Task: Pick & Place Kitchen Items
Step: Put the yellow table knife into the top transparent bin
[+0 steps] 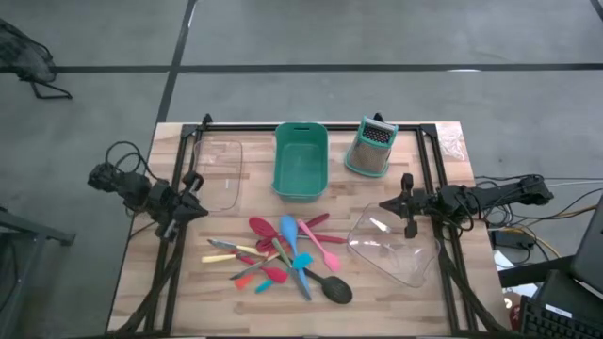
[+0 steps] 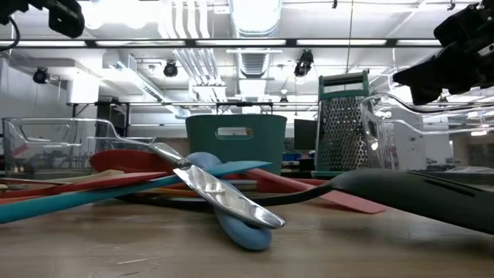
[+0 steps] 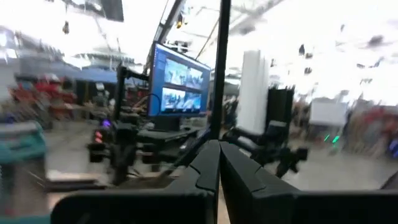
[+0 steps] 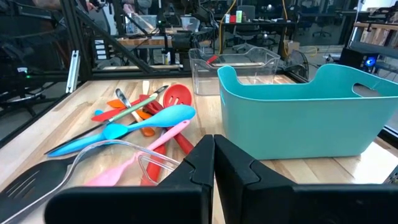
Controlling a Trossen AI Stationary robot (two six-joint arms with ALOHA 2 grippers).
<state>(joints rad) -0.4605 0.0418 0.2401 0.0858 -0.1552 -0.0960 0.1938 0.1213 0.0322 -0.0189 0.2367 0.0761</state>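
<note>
On the near half of the wooden counter (image 1: 188,282), around its middle, lies the loose heap of kitchen items. Closest to the near edge is the black-headed spoon (image 1: 336,290), and just beside it the long blue spatula (image 1: 300,271) crosses the heap. A little farther in lie the red slotted spoon (image 1: 261,227), the pink spatula (image 1: 318,242) and the thin yellow and orange tools (image 1: 231,250), which point toward the left edge. They overlap each other, so I judge that they were poured out together and none is sorted yet. In the low view a shiny metal blade (image 2: 224,199) rests across a blue spoon at the front.

The left gripper (image 1: 194,210) hangs over the left edge, beside the heap, with its fingers pressed together and holding nothing. The right gripper (image 1: 394,206) waits at the right side, also closed and empty, above a clear plastic tray (image 1: 396,250) that seems tilted. Both point inward to the heap, probably ready to begin.

Farther back, at the middle of the far edge, stands the teal rectangular plastic bin (image 1: 301,160), open upward, likely the place for the items. Just right of it stands the teal-framed metal box grater (image 1: 370,148), and near the far left corner another clear plastic container (image 1: 219,174).
</note>
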